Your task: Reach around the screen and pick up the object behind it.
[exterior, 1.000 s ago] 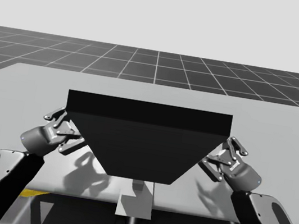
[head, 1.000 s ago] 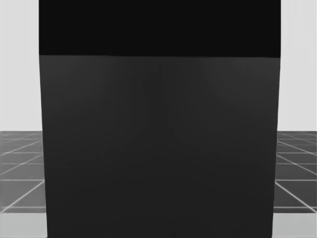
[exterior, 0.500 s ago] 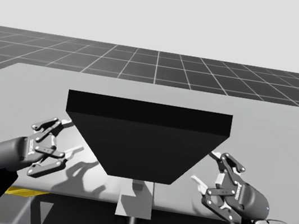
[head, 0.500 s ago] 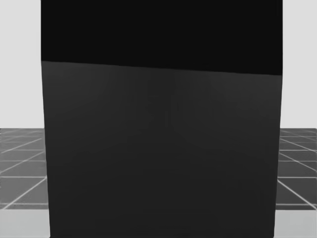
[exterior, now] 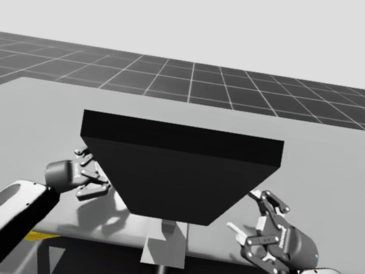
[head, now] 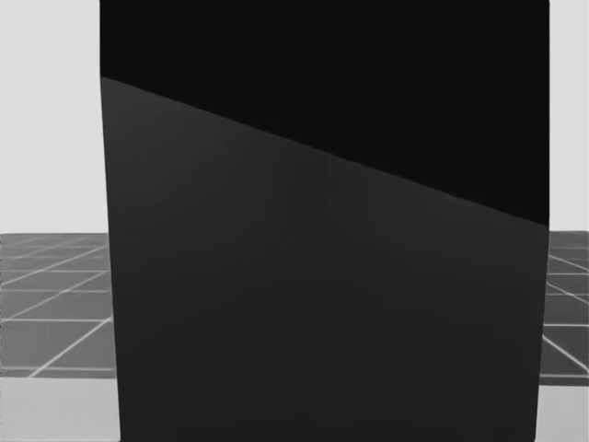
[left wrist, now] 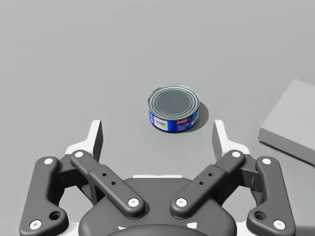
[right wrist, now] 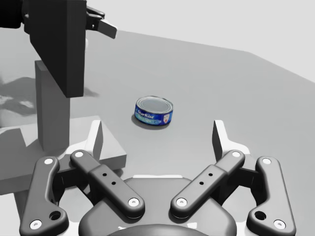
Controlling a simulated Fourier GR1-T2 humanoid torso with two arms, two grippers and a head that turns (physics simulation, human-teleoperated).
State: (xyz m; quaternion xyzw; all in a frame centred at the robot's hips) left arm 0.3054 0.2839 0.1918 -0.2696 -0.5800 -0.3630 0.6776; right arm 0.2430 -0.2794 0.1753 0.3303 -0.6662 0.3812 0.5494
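Briefly, by count: one table (exterior: pixel 34 106), one screen (exterior: pixel 177 171), two arms, two grippers, one can.

The table is grey and flat. The dark screen stands upright across its middle. In the high view its front face narrows downward to a grey post (exterior: pixel 168 228) at the near edge. In the head view the same dark panel takes the centre, with gridded floor (head: pixel 46 295) at either side.

My left arm comes in at the high view's left and my right arm at its right. The left gripper (exterior: pixel 96 175) sits close against the screen's left edge. The right gripper (exterior: pixel 240 209) sits near the right edge, a little apart from it. Each wrist view has its own gripper's two fingers spread wide with nothing between them.

The wrist views supply the far side of the screen. There a short round blue can (left wrist: pixel 173 109) with a silver lid stands upright on the bare table. In the left wrist view it lies ahead of the spread fingers and apart from them, with a grey base plate (left wrist: pixel 290 123) beside it, not touching. In the right wrist view the can stands further ahead, past the post and base plate, with the screen's dark back rising to one side.
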